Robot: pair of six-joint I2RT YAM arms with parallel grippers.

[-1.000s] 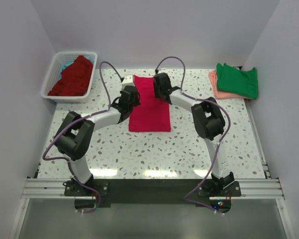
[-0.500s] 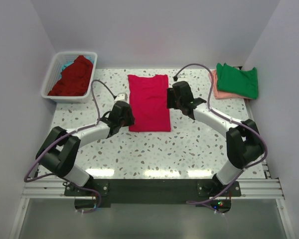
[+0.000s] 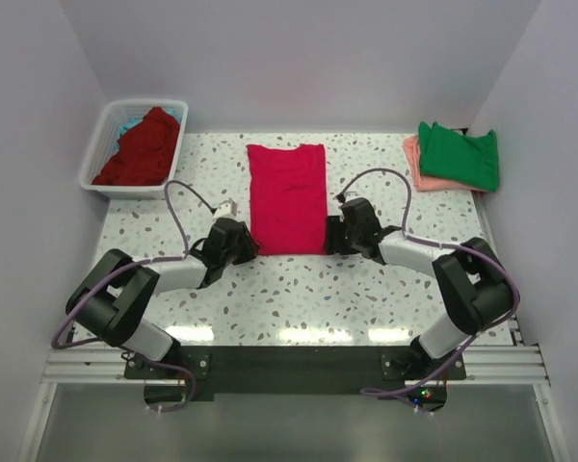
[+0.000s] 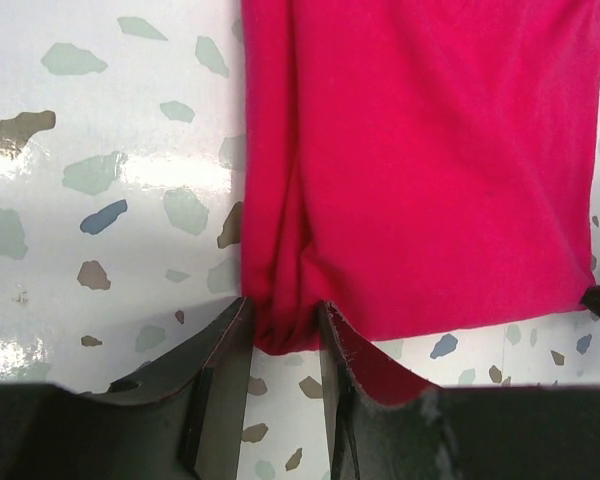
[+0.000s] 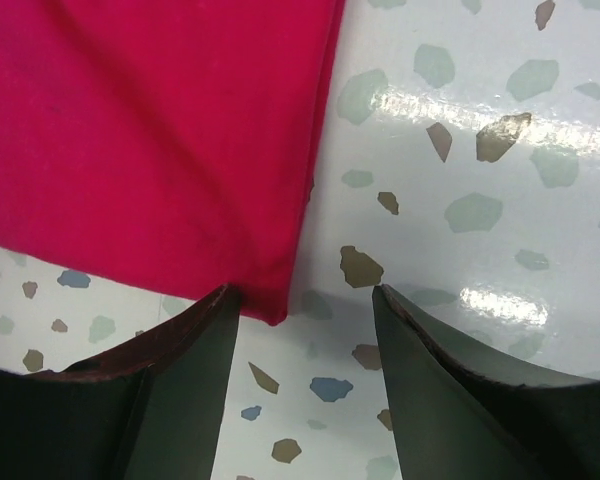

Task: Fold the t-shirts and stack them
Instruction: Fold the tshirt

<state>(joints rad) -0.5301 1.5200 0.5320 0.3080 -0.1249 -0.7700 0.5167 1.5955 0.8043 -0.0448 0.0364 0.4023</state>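
- Drew the left gripper (image 4: 283, 308) back from the far end to the near left corner of the shirt (image 3: 287, 197); not yet pinching the bunched cloth there, jaws narrow.
- Left the shirt flat between both grippers, a long folded strip.
- Brought the right gripper (image 5: 305, 292) to the near right corner, jaws wide, empty; end-over-end fold probably next.

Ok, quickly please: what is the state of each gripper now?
Left gripper: part open at the near corner of the crimson t-shirt.
Right gripper: open, at the shirt's other near corner.
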